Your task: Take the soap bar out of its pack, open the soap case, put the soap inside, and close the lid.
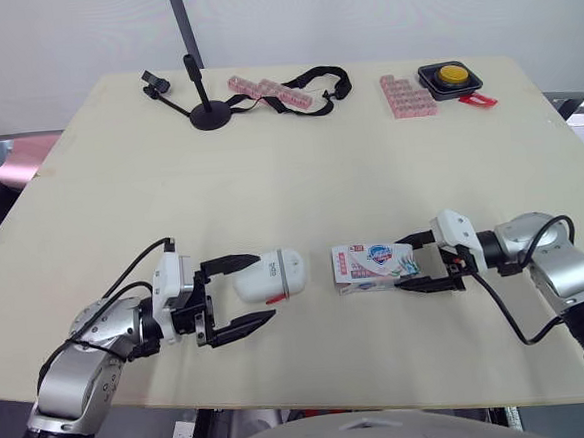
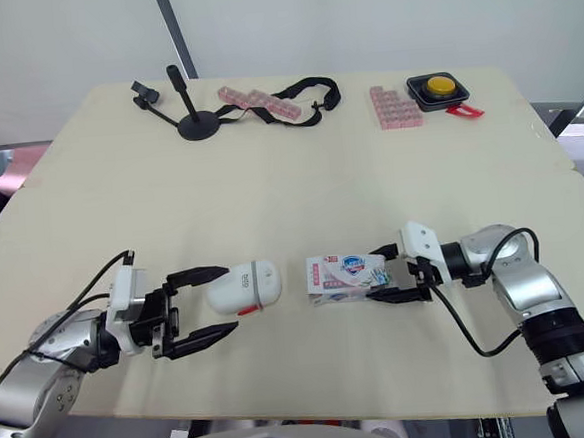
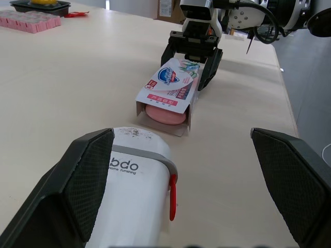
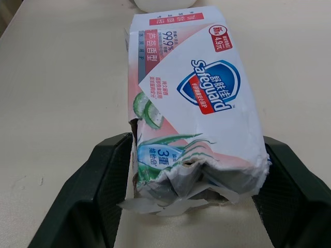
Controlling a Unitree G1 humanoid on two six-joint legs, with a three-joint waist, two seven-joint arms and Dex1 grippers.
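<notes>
2 robot arms rest low on a pale table, their grippers pointing toward each other.

The left gripper is spread wide and holds nothing. A white case, lid closed, lies between its 2 fingers. It sits close against 1 finger and well clear of the other.

The right gripper has its 2 fingers closed against the sides of the pack at the torn, crumpled end nearest its wrist. It looks like a light pinch. The rest of the pack lies flat on the table, reaching out past the fingertips toward the case. Its far end is open, and the pink soap shows inside, still fully within the pack.

Risks from here:
- Squeezing the soft pack harder could clamp the soap inside, so it would not slide out.
- Lifting the pinched end could let the bar shoot out of the open end, hit the case or skid across the table.
- The case is off-centre in the left gripper. If the fingers close, 1 would reach it first and could shove or roll the smooth, rounded shell away.
</notes>
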